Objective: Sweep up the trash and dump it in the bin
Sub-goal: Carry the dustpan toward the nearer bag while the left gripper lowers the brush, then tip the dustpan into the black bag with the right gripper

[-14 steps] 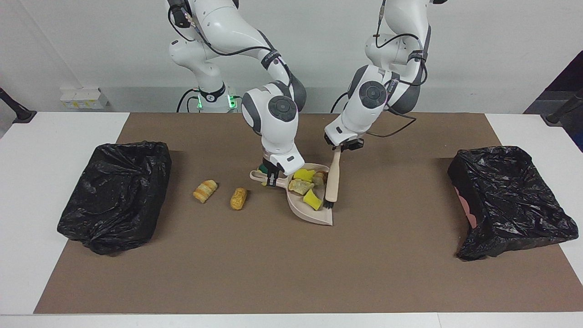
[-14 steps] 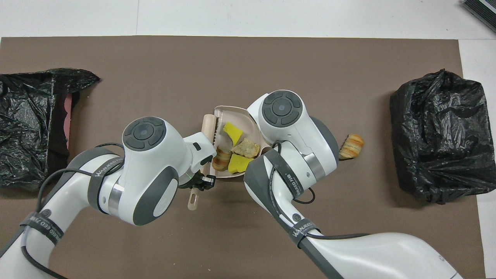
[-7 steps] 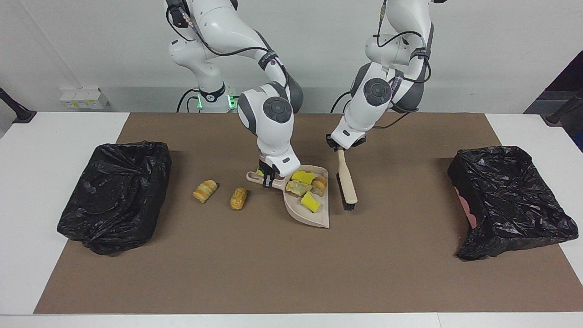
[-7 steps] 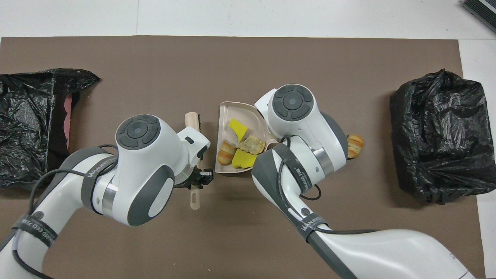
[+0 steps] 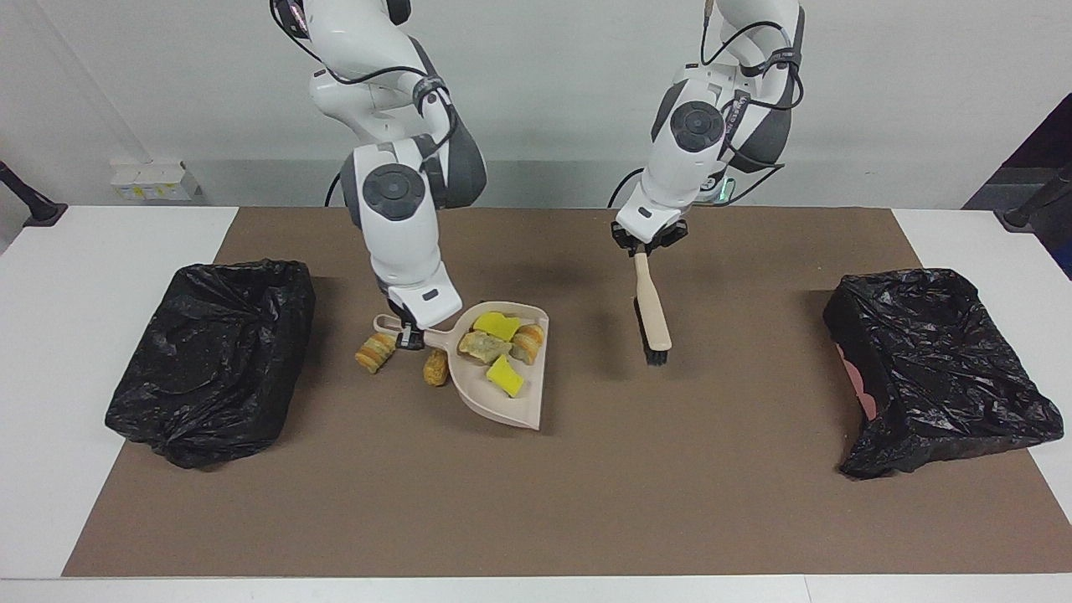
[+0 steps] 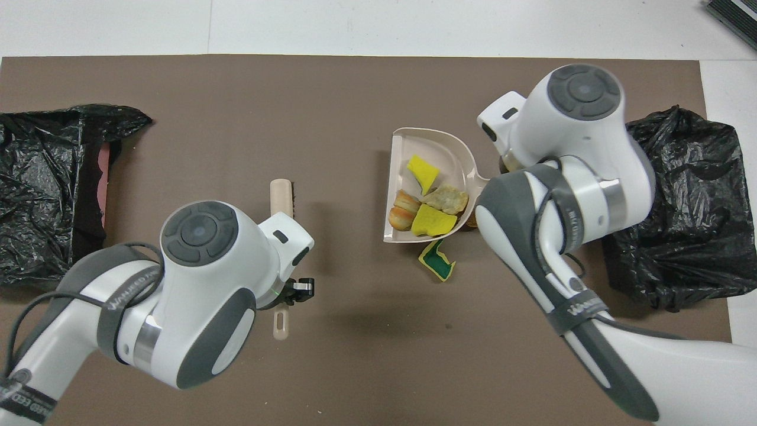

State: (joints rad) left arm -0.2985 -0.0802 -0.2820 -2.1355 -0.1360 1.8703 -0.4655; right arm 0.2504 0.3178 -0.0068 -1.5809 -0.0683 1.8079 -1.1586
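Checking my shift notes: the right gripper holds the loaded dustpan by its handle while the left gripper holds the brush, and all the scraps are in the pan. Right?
Not all. The overhead view shows a green-and-yellow sponge on the mat beside the dustpan, and the facing view shows two bread-like lumps outside it. The right gripper does hold the handle, the left gripper the brush.

The right gripper (image 5: 408, 333) has carried the dustpan (image 5: 502, 394) toward the right arm's end of the table, over the two bread-like lumps (image 5: 376, 352). That uncovers a green-and-yellow sponge (image 6: 436, 262) on the mat. The left gripper (image 5: 645, 248) has drawn the brush (image 5: 651, 310) away from the pan.
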